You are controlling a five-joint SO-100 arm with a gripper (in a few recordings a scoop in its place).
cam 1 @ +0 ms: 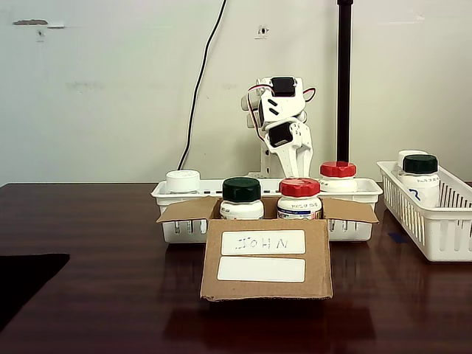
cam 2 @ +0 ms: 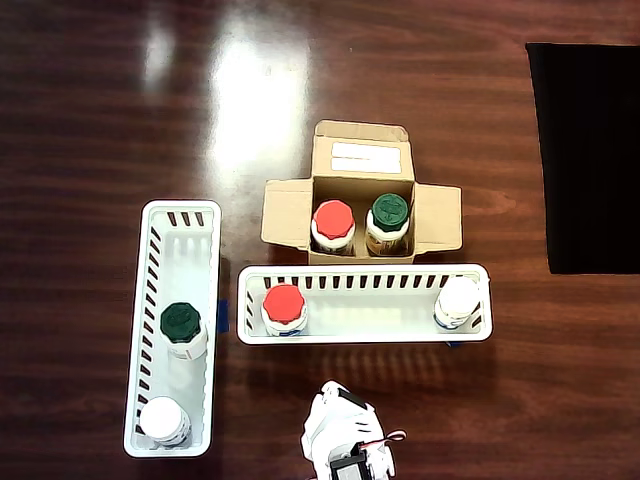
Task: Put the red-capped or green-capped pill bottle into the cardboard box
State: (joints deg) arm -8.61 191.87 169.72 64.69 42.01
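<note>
The cardboard box [cam 1: 265, 265] [cam 2: 365, 158] stands open in front of the long white basket, with the "JOHN" label on its front. Upright inside it are a red-capped pill bottle [cam 1: 299, 198] [cam 2: 333, 225] and a green-capped bottle [cam 1: 241, 198] [cam 2: 389, 222], side by side. A second red-capped bottle [cam 1: 338, 175] [cam 2: 284, 307] stands in the long basket [cam 1: 354, 193] [cam 2: 365, 322]. My gripper [cam 1: 293, 166] hangs folded behind that basket, fingers together and holding nothing. In the overhead view the arm [cam 2: 345, 445] sits at the bottom edge.
A white-capped bottle [cam 1: 183, 181] [cam 2: 458, 300] stands at the long basket's other end. A side basket [cam 1: 435, 228] [cam 2: 180, 250] holds a green-capped bottle [cam 1: 420, 177] [cam 2: 181, 327] and a white-capped one [cam 2: 164, 420]. A black mat [cam 1: 26, 280] [cam 2: 590, 150] lies at the table's edge. A black pole [cam 1: 344, 81] rises behind the arm.
</note>
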